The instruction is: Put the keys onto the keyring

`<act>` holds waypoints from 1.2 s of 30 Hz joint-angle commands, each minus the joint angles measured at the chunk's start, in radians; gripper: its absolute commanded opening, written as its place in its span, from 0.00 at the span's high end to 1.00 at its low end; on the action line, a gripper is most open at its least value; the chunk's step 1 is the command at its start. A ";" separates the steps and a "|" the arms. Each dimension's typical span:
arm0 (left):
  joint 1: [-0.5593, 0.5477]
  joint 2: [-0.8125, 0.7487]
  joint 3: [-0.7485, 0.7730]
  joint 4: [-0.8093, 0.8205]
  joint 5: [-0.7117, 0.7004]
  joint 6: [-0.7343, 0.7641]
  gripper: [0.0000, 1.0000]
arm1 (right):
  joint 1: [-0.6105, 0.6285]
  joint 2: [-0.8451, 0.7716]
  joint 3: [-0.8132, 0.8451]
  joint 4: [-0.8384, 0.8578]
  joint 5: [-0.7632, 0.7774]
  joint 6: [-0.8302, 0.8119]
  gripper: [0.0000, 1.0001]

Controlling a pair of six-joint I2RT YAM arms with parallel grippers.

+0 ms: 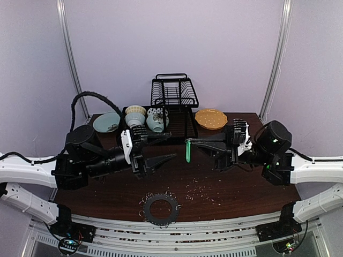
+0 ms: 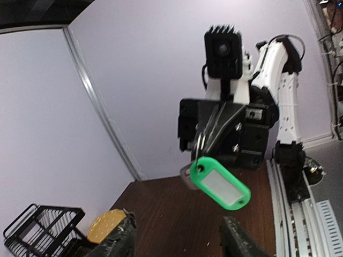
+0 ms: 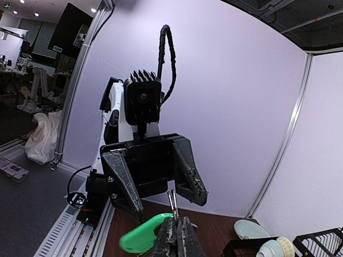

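Observation:
The keys, a bright green plastic tag with a small grey key behind it, dangle from a thin wire ring above the table's middle. My right gripper is shut on that wire ring, and the tag hangs below its fingers. My left gripper faces it from the left, a short way off. Its jaws stand open with nothing between them. The keyring, a flat dark disc fringed with wire loops, lies on the table near the front edge.
A black dish rack stands at the back, with bowls and a patterned cup to its left. An orange plate is on its right. Pale crumbs are scattered on the brown table.

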 commanded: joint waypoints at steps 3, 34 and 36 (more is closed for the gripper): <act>0.031 0.035 0.088 -0.390 -0.355 -0.228 0.32 | -0.077 -0.117 -0.014 -0.303 0.066 -0.125 1.00; 0.255 0.692 0.341 -0.948 0.265 0.259 0.36 | -0.172 -0.208 -0.134 -0.432 -0.049 -0.143 1.00; 0.264 0.675 0.330 -0.943 0.292 0.329 0.36 | -0.172 -0.201 -0.131 -0.427 -0.058 -0.139 1.00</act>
